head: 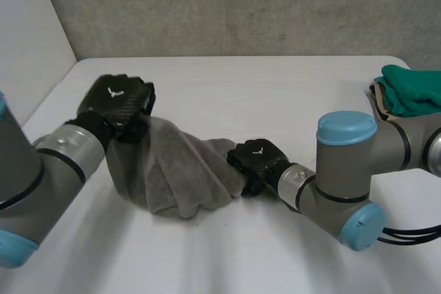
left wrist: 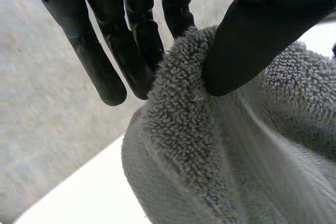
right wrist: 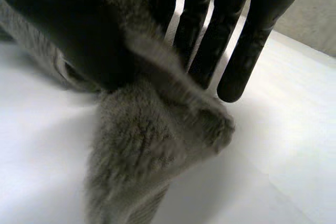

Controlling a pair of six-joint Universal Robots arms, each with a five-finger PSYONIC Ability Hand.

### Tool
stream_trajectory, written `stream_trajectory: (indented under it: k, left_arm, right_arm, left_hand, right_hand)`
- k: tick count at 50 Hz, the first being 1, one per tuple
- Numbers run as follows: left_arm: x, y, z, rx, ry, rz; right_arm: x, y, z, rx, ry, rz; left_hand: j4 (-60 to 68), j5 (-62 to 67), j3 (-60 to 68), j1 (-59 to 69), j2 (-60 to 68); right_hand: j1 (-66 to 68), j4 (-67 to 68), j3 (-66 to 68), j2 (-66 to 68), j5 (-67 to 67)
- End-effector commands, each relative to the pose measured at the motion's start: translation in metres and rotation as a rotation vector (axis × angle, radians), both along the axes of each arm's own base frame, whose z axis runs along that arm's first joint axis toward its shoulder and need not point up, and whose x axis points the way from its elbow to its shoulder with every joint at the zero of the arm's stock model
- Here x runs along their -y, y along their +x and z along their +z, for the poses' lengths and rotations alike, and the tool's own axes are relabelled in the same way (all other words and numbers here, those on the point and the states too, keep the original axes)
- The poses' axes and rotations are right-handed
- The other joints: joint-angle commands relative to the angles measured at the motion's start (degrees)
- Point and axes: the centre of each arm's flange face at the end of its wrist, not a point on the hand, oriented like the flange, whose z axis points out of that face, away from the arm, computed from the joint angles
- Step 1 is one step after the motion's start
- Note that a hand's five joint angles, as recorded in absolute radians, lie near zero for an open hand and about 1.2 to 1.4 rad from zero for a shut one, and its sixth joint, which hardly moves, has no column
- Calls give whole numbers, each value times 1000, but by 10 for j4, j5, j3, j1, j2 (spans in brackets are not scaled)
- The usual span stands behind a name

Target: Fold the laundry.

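A grey towel (head: 172, 170) hangs bunched between my two hands above the white table (head: 275, 101). My left hand (head: 117, 101) holds its upper left corner raised. In the left wrist view the thumb (left wrist: 247, 51) pinches the towel's edge (left wrist: 178, 103) against the fingers (left wrist: 131, 40). My right hand (head: 256, 160) grips the towel's right end low over the table. In the right wrist view its thumb (right wrist: 68, 30) and fingers (right wrist: 210, 30) pinch a fold of the towel (right wrist: 157, 140), whose corner sticks out past the fingertips.
A green cloth (head: 413, 91) lies folded on a tan one (head: 377, 98) at the table's right edge. The table's far side ends at a grey wall (head: 241, 5).
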Motion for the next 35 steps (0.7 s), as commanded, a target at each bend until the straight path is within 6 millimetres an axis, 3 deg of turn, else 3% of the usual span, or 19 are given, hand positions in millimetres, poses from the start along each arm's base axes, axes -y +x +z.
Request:
stream_trajectory:
  k: [1,2,6,9,14,18,23,28,32,35]
  left_arm:
    - [-13,12,44,-58,-128,22]
    - [-13,15,47,-61,-139,30]
    - [-8,29,61,-71,-186,80]
    - [-1,39,65,-69,-202,118]
    - [8,50,61,-59,-188,159]
    - [11,51,48,-42,-149,167]
    - [26,44,15,-11,-54,152]
    - [47,34,-12,0,-19,130]
    - [75,15,-16,-24,-106,104]
    - [101,-4,3,-78,-242,88]
  right_arm:
    - [10,-7,38,23,-99,-77]
    - [8,-10,59,46,-141,-81]
    - [4,-24,99,40,-233,-87]
    - [9,-43,114,-52,-297,-103]
    - [-5,-78,147,-317,-426,-79]
    - [-16,-86,162,-399,-459,-87]
    - [-22,-89,169,-419,-468,-106]
    - [-14,-85,156,-430,-447,-105]
    - [31,-68,133,-413,-471,-142]
    - [55,-60,136,-378,-523,-200]
  left_hand:
    - [113,141,117,148,115]
    - [113,141,117,148,115]
    - [113,141,117,148,115]
    - [113,141,117,148,115]
    - [113,141,117,148,115]
    - [113,141,117,148,115]
    - [113,141,117,148,115]
    - [113,141,117,148,115]
    - [113,141,117,148,115]
    - [113,141,117,148,115]
  right_hand:
    - [305,240,230,226,262]
    - [305,240,230,226,262]
    - [305,240,230,226,262]
    - [305,240,230,226,262]
    - [305,240,230,226,262]
    - [305,240,230,226,262]
    - [305,240,230,226,262]
    - [305,240,230,226,262]
    - [305,240,230,226,262]
    - [305,240,230,226,262]
